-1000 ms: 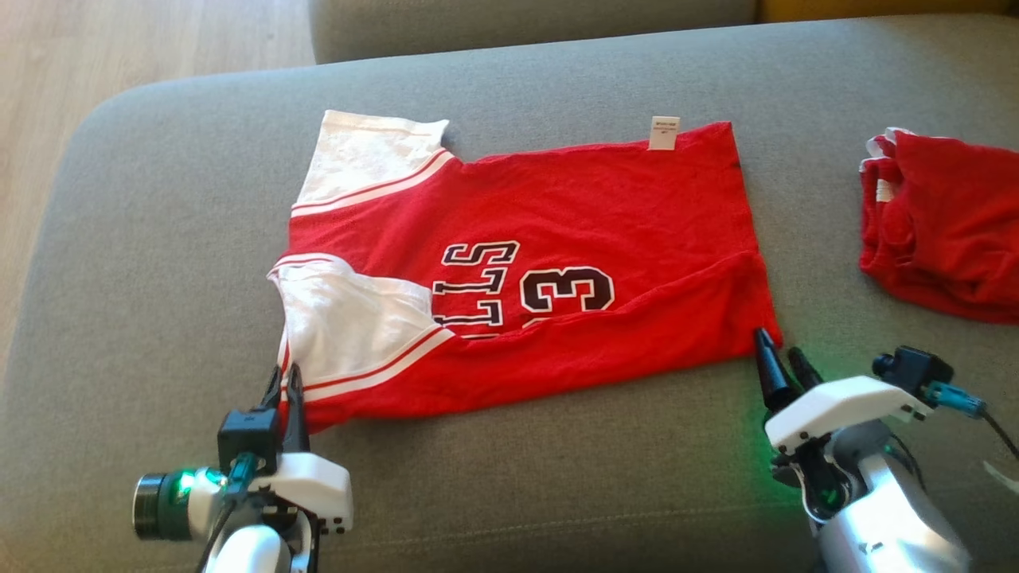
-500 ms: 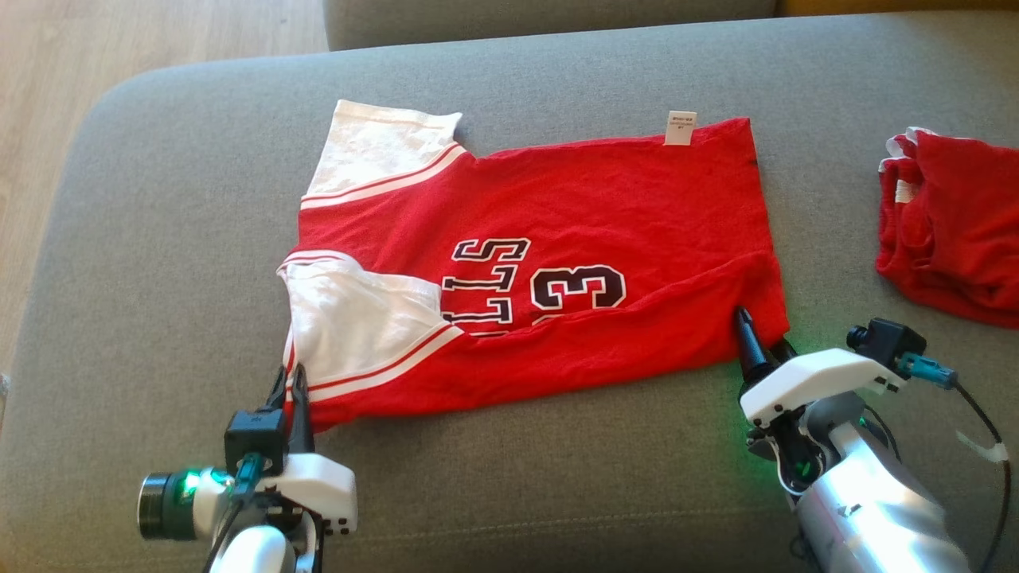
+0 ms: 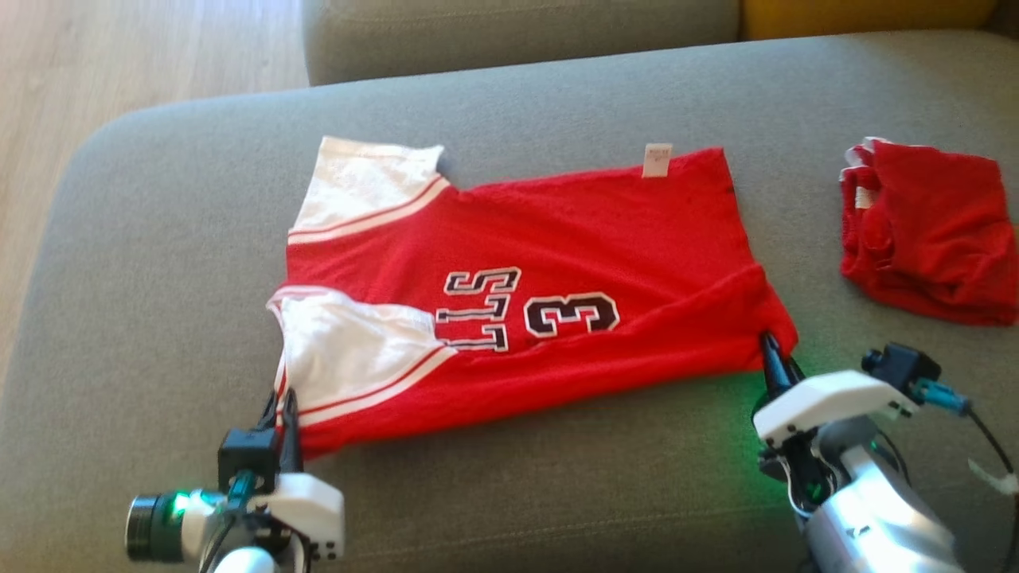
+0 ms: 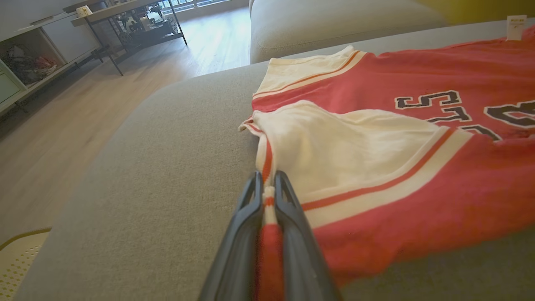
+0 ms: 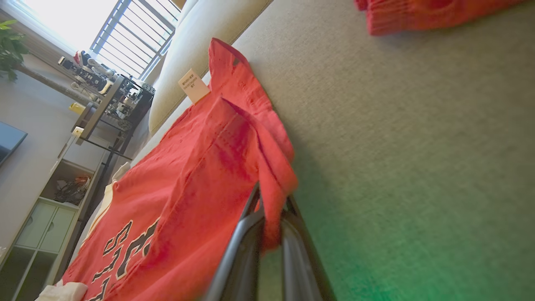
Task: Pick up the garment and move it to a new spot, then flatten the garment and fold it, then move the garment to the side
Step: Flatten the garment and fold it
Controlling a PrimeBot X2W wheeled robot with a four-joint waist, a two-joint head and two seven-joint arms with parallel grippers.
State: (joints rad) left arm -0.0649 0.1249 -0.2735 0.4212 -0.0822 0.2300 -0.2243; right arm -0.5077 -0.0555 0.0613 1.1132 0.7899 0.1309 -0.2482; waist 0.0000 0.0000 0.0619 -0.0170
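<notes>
— Left claw point(image 3: 284, 398) and right claw point(image 3: 771, 344): what does each have?

— Left claw is clamped on the near edge of the garment point(image 3: 557, 239) at its white-sleeve end, with cloth pinched between the dark fingers point(image 4: 246, 217). Right claw is closed on the garment's near right corner, and in the right wrist view a flap of red fabric hangs over its fingertips.

— And the scene, from the biggest thing down?

— A grey sofa cushion point(image 3: 159, 239) carries everything, with a wooden floor point(image 3: 80, 64) past its left edge. The garment lies spread across the middle of the cushion. It is red with white sleeves, and dark letters and a "3" face up. Its near long side is folded over and covers the lower part of the print. A second red garment point(image 3: 931, 231) sits bunched at the cushion's right end, well apart from the first. A small white label point(image 3: 657, 159) sticks out at the spread garment's far edge.

— Any containers?

— A pale shelf unit point(image 4: 25, 62) stands against the wall across the floor. One open compartment holds a dark tangle of items, too blurred to name. The right wrist view shows doored compartments below that one. Near the unit, a dark metal rack point(image 4: 138, 21) carries small objects that cannot be identified.
</notes>
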